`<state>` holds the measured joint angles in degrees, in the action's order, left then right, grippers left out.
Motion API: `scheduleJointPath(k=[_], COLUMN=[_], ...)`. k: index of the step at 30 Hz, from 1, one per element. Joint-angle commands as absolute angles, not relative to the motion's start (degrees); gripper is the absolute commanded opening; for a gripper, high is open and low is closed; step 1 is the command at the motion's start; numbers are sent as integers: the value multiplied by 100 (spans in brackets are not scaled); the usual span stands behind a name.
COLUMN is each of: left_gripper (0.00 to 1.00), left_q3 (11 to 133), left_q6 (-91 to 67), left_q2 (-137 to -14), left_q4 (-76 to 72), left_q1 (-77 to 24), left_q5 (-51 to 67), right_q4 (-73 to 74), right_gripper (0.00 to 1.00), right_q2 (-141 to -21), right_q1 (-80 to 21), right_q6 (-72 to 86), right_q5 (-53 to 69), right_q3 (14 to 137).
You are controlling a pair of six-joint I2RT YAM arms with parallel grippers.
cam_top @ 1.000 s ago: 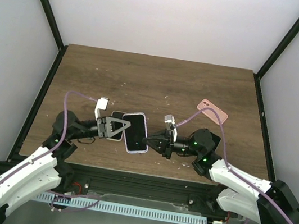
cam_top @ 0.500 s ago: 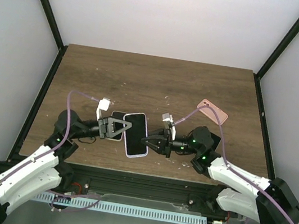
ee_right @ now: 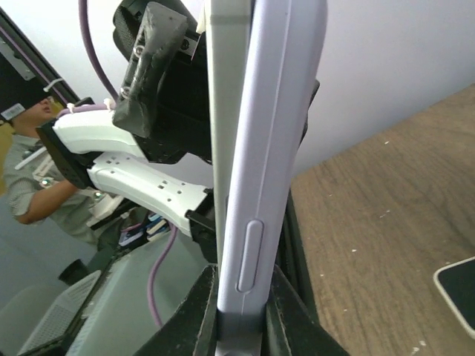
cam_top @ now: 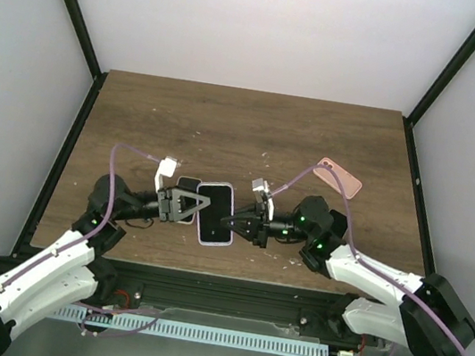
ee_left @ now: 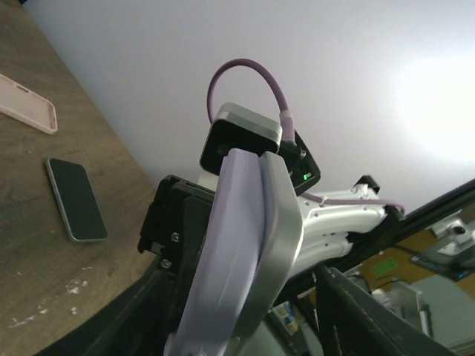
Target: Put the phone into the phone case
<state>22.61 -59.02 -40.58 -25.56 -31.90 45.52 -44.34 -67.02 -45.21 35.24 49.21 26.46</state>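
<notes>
A phone in a lilac phone case (cam_top: 214,214) is held off the table between both grippers. My right gripper (cam_top: 233,224) is shut on its right edge. The right wrist view shows the lilac case (ee_right: 278,148) and the pale phone edge (ee_right: 221,111) clamped between the fingers (ee_right: 199,311). My left gripper (cam_top: 184,206) straddles the left edge. In the left wrist view the case (ee_left: 230,252) and the grey phone (ee_left: 278,222) pass between the jaws, with a gap to the right finger (ee_left: 356,311).
A second dark phone (cam_top: 186,187) lies on the table behind the left gripper, and also shows in the right wrist view. A pink case (cam_top: 339,177) lies at the right, and shows in the left wrist view (ee_left: 26,113). The table's front edge is just below the grippers.
My right gripper has moved only slightly left. The phone has turned a little more upright. The left gripper has barely moved.
</notes>
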Motion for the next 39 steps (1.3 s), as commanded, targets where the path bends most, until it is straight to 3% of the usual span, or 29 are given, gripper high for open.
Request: scheduleJointPath(k=[1, 16, 24, 27, 35, 39], left_gripper=[60, 58, 64, 56, 19, 13], left_q3=[2468, 2662, 2597, 2499, 2267, 2231], left_q6=[-6305, -6628, -6557, -6547, -6765, -6549], left_q2=[-3990, -4151, -4322, -4450, -4687, -4665], left_q4=[-2697, -2825, -2950, -3160, -3806, -3696], left_q1=[-3206, -3208, -3208, -3203, -3204, -3202], left_q5=[4637, 4708, 4691, 4721, 4973, 4969], right_q4=[-4240, -3997, -3997, -4035, -4028, -4148], right_gripper=[3, 4, 4, 3, 6, 14], right_q2=[-6369, -6248, -6393, -6472, -6655, -6626], right_q1=[-4553, -4579, -4579, -4588, -4585, -4587], right_q6=[2331, 1261, 1016, 958, 925, 1301], right_q5=[4577, 3973, 3990, 3990, 4007, 4022], right_q3=[2782, 2683, 2699, 2687, 2624, 2657])
